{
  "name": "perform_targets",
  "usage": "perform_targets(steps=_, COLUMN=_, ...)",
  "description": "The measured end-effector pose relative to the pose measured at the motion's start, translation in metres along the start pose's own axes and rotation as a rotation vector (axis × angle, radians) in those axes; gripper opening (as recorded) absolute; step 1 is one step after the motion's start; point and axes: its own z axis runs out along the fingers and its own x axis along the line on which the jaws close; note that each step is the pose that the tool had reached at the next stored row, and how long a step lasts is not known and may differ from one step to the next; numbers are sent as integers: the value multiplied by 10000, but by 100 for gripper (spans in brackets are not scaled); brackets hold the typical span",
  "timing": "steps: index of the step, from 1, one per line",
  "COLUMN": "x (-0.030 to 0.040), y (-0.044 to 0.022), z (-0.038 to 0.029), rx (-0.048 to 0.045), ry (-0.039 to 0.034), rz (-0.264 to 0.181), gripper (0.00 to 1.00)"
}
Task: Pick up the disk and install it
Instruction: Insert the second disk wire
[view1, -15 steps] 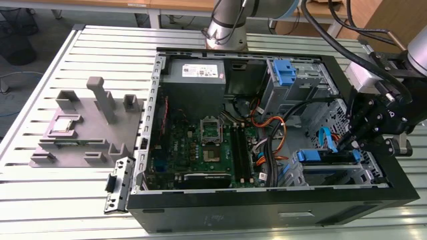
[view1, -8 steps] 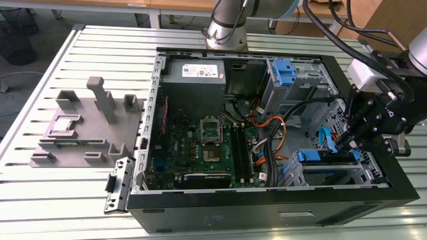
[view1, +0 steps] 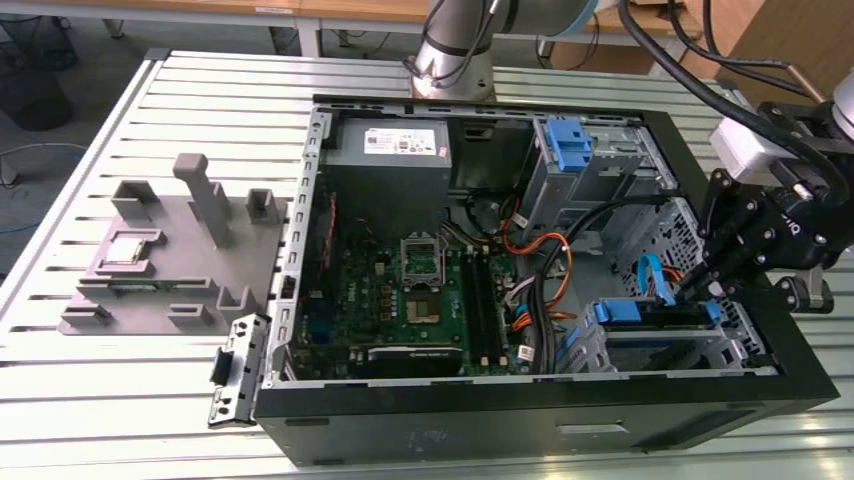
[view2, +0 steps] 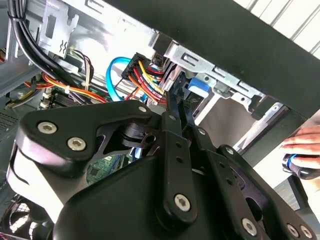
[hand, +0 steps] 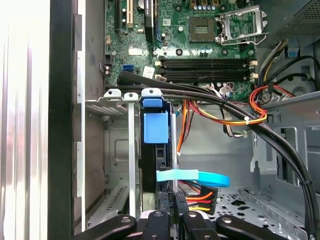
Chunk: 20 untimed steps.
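Note:
The disk (view1: 651, 312) sits in the drive cage at the case's near corner on the exterior view's right, with its bright blue carrier along the top. In the first wrist view the disk (hand: 152, 127) stands edge-on in the cage's metal slots, blue carrier tab facing the motherboard. My gripper (view1: 697, 292) hangs just behind the disk's outer end, over the case's wall on that side. Its two black fingers are all but shut in both wrist views, gripper (hand: 172, 205) and gripper (view2: 176, 90), with the tips at the disk's end among the cables. Whether they touch it is hidden.
The open computer case (view1: 534, 420) lies on a slatted metal table (view1: 134, 400). Orange, black and light-blue cables (hand: 235, 117) cross beside the cage. A second blue bracket (view1: 567, 145) sits in the far bay. A grey fixture (view1: 174, 250) holds a small silver chip. A person's hand (view2: 300, 142) is outside the case.

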Motion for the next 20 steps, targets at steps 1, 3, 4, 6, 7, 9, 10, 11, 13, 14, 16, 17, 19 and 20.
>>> perform_targets(steps=1, x=1, y=-1, z=0, rx=-10, ry=1, rz=0, gripper=16)
perform_targets(steps=3, x=2, y=-1, z=0, rx=-10, ry=2, rz=1, gripper=16)
perform_targets(steps=4, x=3, y=-1, z=1, rx=-15, ry=3, rz=2, gripper=16)
perform_targets(steps=6, x=5, y=-15, z=5, rx=-258, ry=12, rz=6, gripper=16)
perform_targets(steps=7, x=6, y=-22, z=7, rx=-383, ry=17, rz=9, gripper=16)
perform_targets(steps=9, x=6, y=-31, z=8, rx=-570, ry=24, rz=12, gripper=16)
perform_targets(steps=10, x=5, y=-34, z=8, rx=-607, ry=25, rz=12, gripper=16)
perform_targets(steps=11, x=5, y=-34, z=8, rx=-618, ry=26, rz=13, gripper=16)
perform_targets(steps=13, x=5, y=-34, z=8, rx=-618, ry=25, rz=14, gripper=16)
perform_targets(steps=14, x=6, y=-34, z=8, rx=-619, ry=25, rz=15, gripper=16)
perform_targets(steps=16, x=9, y=-46, z=9, rx=-621, ry=25, rz=15, gripper=16)
perform_targets(steps=17, x=9, y=-49, z=9, rx=-621, ry=25, rz=15, gripper=16)
perform_targets(steps=19, x=8, y=-52, z=15, rx=-621, ry=24, rz=16, gripper=16)
perform_targets(steps=20, x=9, y=-52, z=22, rx=-621, ry=24, rz=16, gripper=16)
